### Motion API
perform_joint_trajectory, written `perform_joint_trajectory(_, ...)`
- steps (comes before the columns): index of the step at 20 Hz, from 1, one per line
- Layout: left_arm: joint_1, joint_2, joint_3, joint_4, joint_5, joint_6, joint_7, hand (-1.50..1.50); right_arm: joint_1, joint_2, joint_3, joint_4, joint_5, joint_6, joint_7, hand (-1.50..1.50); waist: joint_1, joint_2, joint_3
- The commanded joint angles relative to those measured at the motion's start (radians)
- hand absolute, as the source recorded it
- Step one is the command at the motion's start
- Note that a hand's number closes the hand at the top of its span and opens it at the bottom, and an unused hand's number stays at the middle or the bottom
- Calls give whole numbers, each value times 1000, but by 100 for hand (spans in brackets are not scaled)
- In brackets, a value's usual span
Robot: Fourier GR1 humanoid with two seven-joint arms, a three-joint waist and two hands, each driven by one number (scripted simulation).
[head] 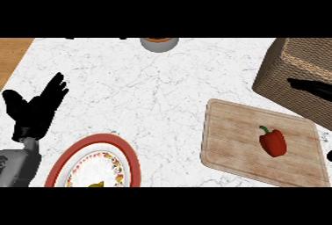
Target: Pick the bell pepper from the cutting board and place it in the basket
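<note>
A red bell pepper (273, 142) with a green stem lies on the right half of the wooden cutting board (233, 145), at the lower right of the head view. The woven basket (292, 66) stands just behind the board at the right edge. My left hand (35, 107) rests open with its fingers up at the far left, well away from the pepper. Only a black part of my right hand (314, 88) shows at the right edge, in front of the basket's side and above the board. The remainder of that hand is out of the picture.
A red-rimmed patterned plate (123, 154) sits at the lower left, close to my left forearm. A grey cylindrical container (159, 44) stands at the counter's far edge. White marble counter lies between the plate and the board. A wooden surface borders the counter's top left corner.
</note>
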Motion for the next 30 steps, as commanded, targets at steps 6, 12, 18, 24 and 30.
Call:
perform_joint_trajectory(6,-33,-24,26,-11,-28,-14,48,0,-29,157,84,167,154,-72,-113,-150,-2,-2,-1)
perform_joint_trajectory(12,-32,-57,33,-13,-60,-8,48,0,-34,145,108,183,263,-66,-114,-150,-6,-3,-1)
perform_joint_trajectory(18,32,-75,54,-57,-80,-29,27,0,-94,198,125,334,372,-107,-191,-150,-3,-2,-1)
perform_joint_trajectory(24,26,-88,41,-119,-108,-24,107,0,-25,172,98,254,344,-70,-227,-150,-8,-4,-1)
perform_joint_trajectory(30,65,-69,93,-118,-80,-72,69,0,-12,166,119,330,357,-118,-339,-150,-4,-4,-1)
